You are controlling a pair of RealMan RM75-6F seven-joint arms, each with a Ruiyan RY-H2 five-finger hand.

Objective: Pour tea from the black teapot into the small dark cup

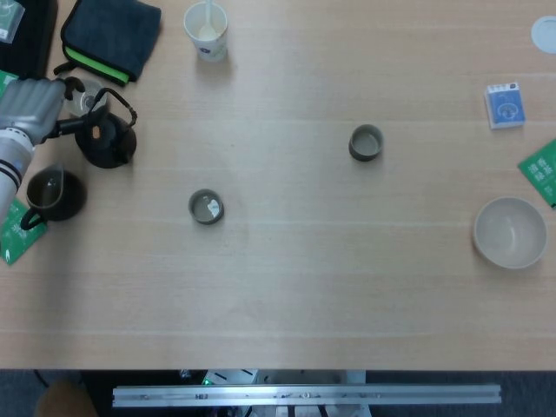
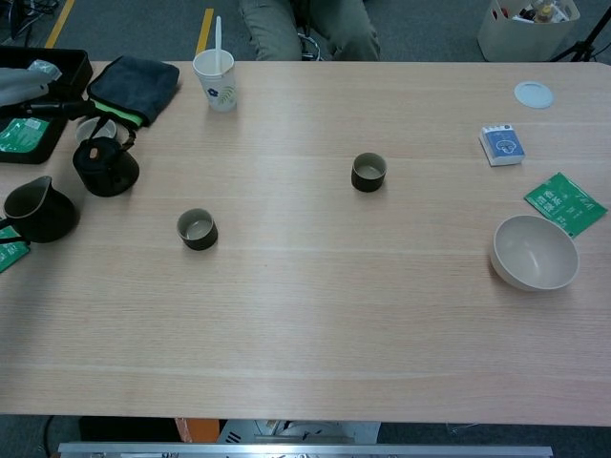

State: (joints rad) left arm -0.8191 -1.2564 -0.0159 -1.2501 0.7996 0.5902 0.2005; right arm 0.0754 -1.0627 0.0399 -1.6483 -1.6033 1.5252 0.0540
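Observation:
The black teapot (image 1: 106, 141) stands upright near the table's left edge, its wire handle raised; the chest view shows the teapot (image 2: 105, 168) too. My left hand (image 1: 30, 106) hovers just left of it with fingers stretched toward the handle, holding nothing; in the chest view only part of the left hand (image 2: 29, 88) shows at the frame's edge. Two small dark cups stand on the table: one cup (image 1: 206, 207) right of and nearer than the teapot, the other cup (image 1: 366, 142) mid-table. My right hand is out of both views.
A black pitcher (image 1: 54, 193) sits just in front of the teapot. Behind it lie a dark folded cloth (image 1: 113, 33) and a paper cup (image 1: 206, 30). At the right are a pale bowl (image 1: 510, 232), a blue box (image 1: 505, 104) and a green packet (image 1: 543, 169).

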